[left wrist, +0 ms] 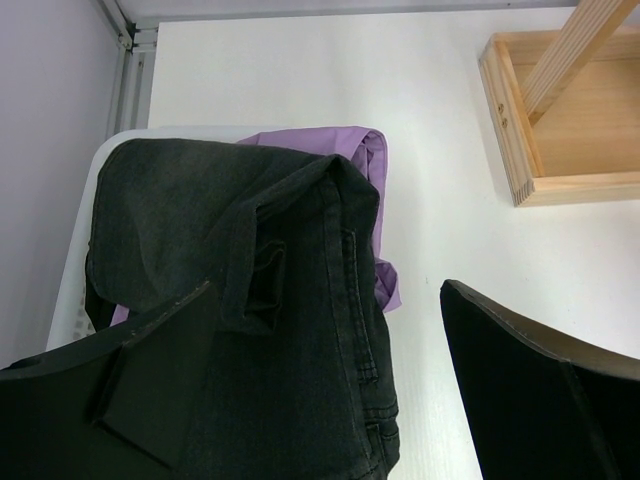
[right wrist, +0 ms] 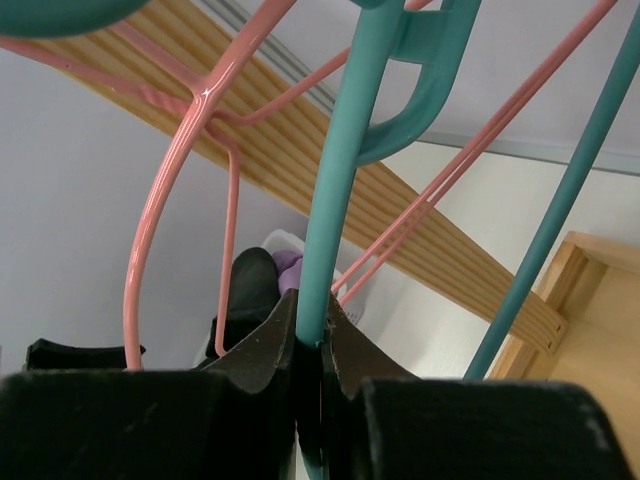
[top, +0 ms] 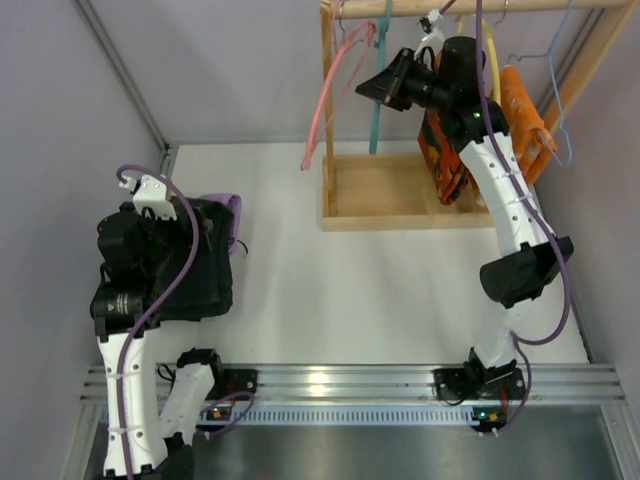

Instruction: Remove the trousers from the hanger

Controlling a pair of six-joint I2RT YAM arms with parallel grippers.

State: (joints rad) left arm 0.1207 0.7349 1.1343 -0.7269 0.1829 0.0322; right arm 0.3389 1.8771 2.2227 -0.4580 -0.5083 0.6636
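The black trousers (top: 205,275) lie crumpled in a white basket (left wrist: 108,155) at the left of the table, on top of a purple garment (left wrist: 335,140). No hanger is on them. My left gripper (left wrist: 325,290) hovers just above them, open, with nothing between its fingers (left wrist: 520,390). At the wooden rack, a bare teal hanger (top: 378,90) hangs from the rail (top: 500,5). My right gripper (top: 372,88) is shut on its straight stem (right wrist: 335,190), jaws pinched around it. The trousers (right wrist: 250,285) show small in the distance in the right wrist view.
A bare pink hanger (top: 330,95) hangs left of the teal one. An orange garment (top: 520,110) and a blue wire hanger (top: 562,120) hang at the right, behind my right arm. The rack's wooden base tray (top: 385,195) sits at the table's back.
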